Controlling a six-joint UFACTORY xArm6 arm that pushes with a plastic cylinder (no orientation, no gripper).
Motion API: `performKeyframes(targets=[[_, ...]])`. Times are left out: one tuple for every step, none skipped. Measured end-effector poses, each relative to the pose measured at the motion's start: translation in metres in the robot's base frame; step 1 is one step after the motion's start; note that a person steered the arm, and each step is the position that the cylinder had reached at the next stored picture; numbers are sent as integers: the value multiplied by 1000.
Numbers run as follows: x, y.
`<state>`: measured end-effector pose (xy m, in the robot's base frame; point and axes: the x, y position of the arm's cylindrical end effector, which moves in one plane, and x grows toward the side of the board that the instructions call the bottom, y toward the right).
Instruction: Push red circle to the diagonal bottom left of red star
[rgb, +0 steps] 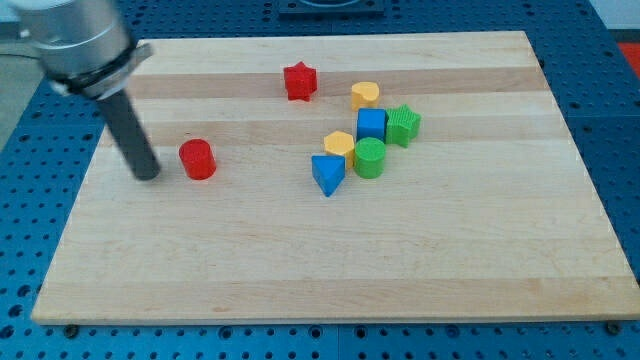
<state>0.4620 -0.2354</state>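
Observation:
The red circle (198, 159) sits on the wooden board (330, 270) at the view's left. The red star (299, 81) sits near the view's top centre, up and to the right of the red circle. My tip (147, 174) rests on the board just left of the red circle, a small gap apart from it. The dark rod rises from the tip toward the view's top left.
A cluster stands right of centre: a yellow heart (365, 95), a blue square (371, 125), a green star (404, 125), a yellow hexagon (339, 144), a green circle (370, 158) and a blue triangle (327, 174). Blue perforated table surrounds the board.

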Motion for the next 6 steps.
performKeyframes(targets=[[-21, 29], [-54, 31], [-66, 31], [-54, 31], [-10, 28], [-5, 62]])
